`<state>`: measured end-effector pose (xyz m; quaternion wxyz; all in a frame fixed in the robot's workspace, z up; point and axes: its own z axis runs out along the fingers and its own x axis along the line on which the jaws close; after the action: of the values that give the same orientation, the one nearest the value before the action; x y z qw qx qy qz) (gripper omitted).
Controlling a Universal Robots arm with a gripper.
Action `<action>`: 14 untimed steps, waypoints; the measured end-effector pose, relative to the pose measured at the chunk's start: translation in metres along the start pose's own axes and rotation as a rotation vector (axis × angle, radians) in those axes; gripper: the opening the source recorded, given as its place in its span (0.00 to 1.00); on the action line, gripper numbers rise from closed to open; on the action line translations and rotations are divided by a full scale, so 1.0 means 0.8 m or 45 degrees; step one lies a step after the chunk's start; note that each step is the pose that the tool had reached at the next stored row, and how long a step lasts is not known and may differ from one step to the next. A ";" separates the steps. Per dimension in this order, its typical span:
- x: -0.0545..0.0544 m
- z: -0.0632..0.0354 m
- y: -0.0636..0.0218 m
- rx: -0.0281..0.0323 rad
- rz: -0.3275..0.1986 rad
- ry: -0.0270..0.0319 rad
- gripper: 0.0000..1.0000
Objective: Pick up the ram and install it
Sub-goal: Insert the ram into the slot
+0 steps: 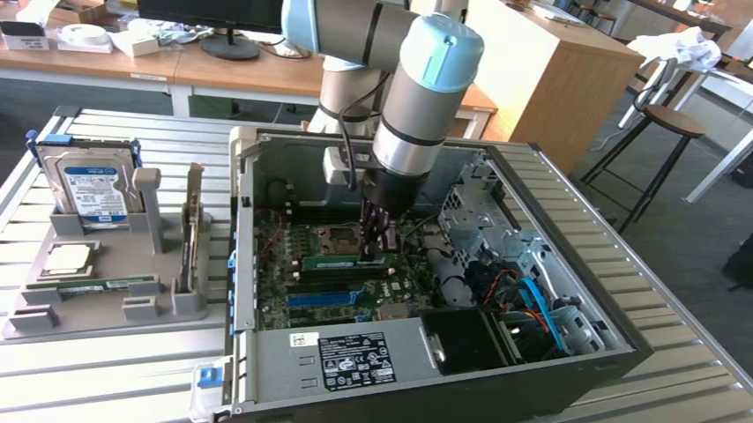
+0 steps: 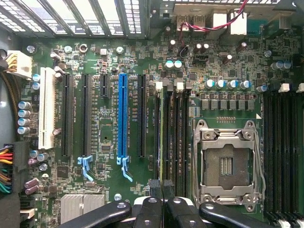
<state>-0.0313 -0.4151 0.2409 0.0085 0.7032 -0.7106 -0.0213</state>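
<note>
Inside the open computer case [image 1: 242,264], my gripper [image 1: 376,249] reaches straight down over the motherboard. The ram [image 1: 341,261], a long thin green stick, lies level under the fingers beside the CPU socket [image 1: 335,236]. In the wrist view the ram [image 2: 162,133] shows edge-on as a thin line along a memory slot next to the socket [image 2: 227,164]. My gripper [image 2: 161,189] is shut on its near end. Whether the stick is seated in the slot I cannot tell. A second, alike stick [image 1: 94,284] lies on the grey holder at the exterior view's left.
The grey holder [image 1: 106,313] also carries a hard drive [image 1: 88,181], an upright expansion card [image 1: 192,225] and a CPU [image 1: 65,257]. Metal case walls, a drive cage [image 1: 482,207] and blue cables [image 1: 530,295] surround the board. A blue slot [image 2: 123,114] runs alongside the memory slots.
</note>
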 end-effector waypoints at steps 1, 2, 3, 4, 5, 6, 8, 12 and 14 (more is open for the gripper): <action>0.000 0.000 0.000 0.0000 0.001 0.0001 0.11; 0.000 0.001 0.000 0.0000 0.002 0.0001 0.11; 0.000 0.001 0.000 -0.0001 0.003 0.0002 0.11; 0.000 0.001 0.000 -0.0002 0.003 0.0003 0.11; 0.000 0.001 0.000 -0.0001 0.003 0.0002 0.11; 0.000 0.001 0.000 0.0000 0.003 0.0001 0.11; 0.000 0.001 0.000 0.0001 0.003 -0.0001 0.11; 0.000 0.003 0.000 0.0001 0.003 -0.0001 0.11; 0.000 0.003 0.000 0.0001 0.003 0.0000 0.11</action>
<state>-0.0313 -0.4151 0.2381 0.0085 0.7024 -0.7114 -0.0213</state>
